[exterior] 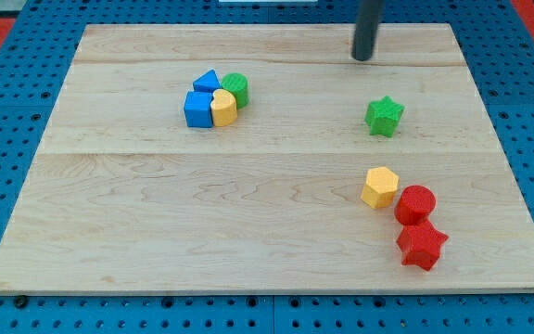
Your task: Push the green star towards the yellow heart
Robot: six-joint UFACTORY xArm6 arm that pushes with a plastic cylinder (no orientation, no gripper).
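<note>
The green star [384, 116] lies on the wooden board's right half. The yellow heart [223, 108] sits in a tight cluster at the upper left, touching a blue cube [197, 109], a blue triangle [208, 82] and a green cylinder [235, 88]. My tip [364, 57] is at the view's top, above the green star and slightly to its left, apart from it by a clear gap.
A yellow hexagon [380, 186], a red cylinder [415, 204] and a red star [422, 246] sit in a chain at the lower right, below the green star. The board's right edge [503, 148] is near these blocks.
</note>
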